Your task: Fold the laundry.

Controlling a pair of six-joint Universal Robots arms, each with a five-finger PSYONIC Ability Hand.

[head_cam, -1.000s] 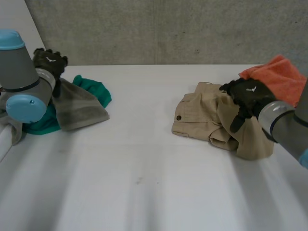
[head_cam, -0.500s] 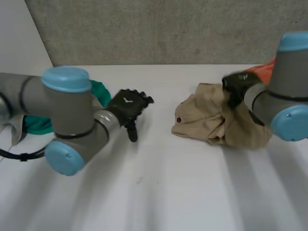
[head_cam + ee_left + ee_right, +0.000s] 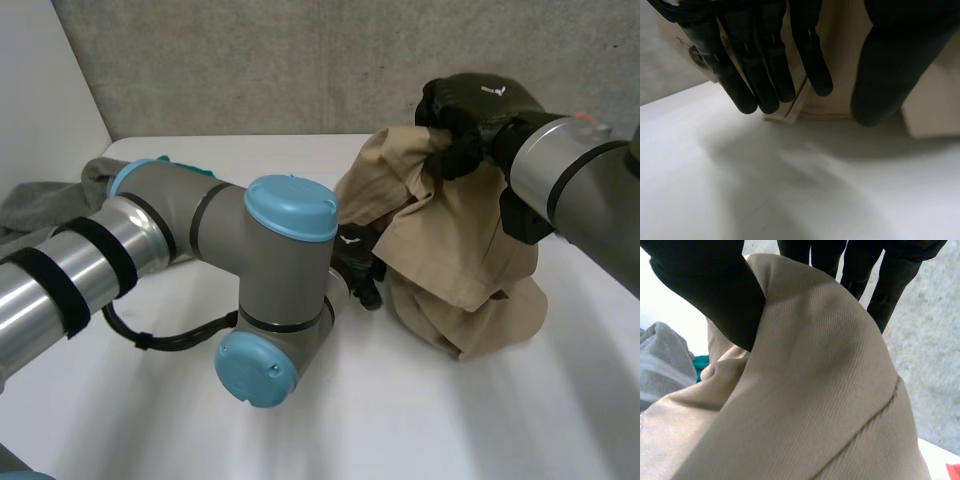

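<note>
- Laundry in hand is 1 khaki garment [image 3: 460,250], held aloft by its upper edge in the right hand [image 3: 470,110]. Its lower folds are bunched and rest on the worktop [image 3: 450,420].
- In the right wrist view the thumb [image 3: 710,290] presses the cloth against the fingers [image 3: 860,270] behind it. This is a firm pinch, and I judge it is meant to let the weight of the garment pull the crumples out.
- Hanging this way shows the seams and hems, which a neat fold needs.
- The left hand [image 3: 355,262] sits low, just beside the garment's near lower edge. Its fingers [image 3: 765,65] are straight and apart from the thumb, and they clamp nothing.
- That low spot suits taking a 2nd hold on the hem [image 3: 805,107] at its fingertips, so both hands could spread the piece flat.
- A grey cloth [image 3: 40,205] and a green cloth [image 3: 701,362] lie together at the left side, probably waiting their turn.
- Folding itself has not yet begun, and the main risk is the hem slipping away from the left hand's fingers before they can take it.
</note>
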